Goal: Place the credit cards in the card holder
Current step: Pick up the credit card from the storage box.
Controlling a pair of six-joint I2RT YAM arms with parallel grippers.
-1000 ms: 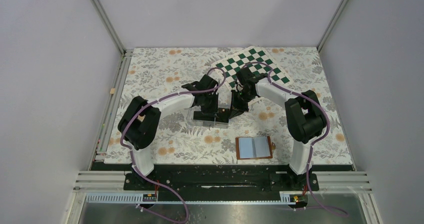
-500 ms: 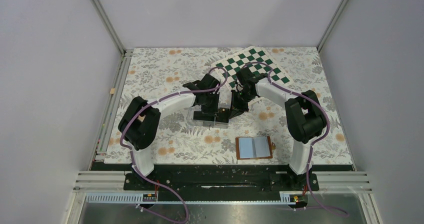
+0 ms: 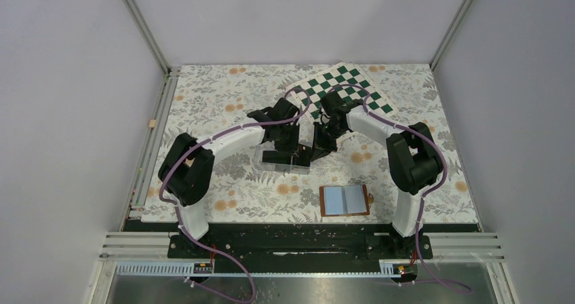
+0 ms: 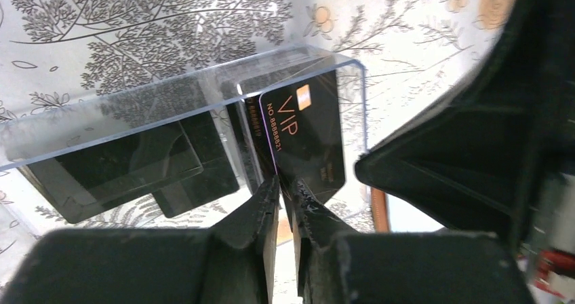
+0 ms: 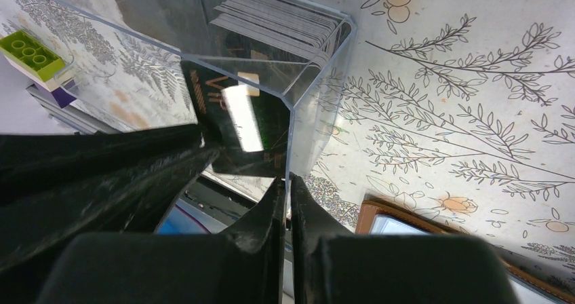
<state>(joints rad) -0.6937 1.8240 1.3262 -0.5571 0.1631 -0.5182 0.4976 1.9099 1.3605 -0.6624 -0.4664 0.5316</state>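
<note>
on the flowery bench (image 3: 203,107) the clear box (image 3: 279,163) sits in the middle. the card holder (image 3: 344,201) lies open, well apart from it. the credit cards (image 5: 278,19) are stacked in the box. the left gripper (image 4: 285,192) has its jaws slightly open at the edge of one black vip card (image 4: 305,134). the right gripper (image 5: 285,188) has its jaws pinched together at the box corner, i think on the wall. it is best to pull the card out slowly and flat, so it does not catch the box.

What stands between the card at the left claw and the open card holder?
Only the wall of the clear box around the card, which the right claw pinches. Beyond it, nothing visible lies before the card holder.
</note>
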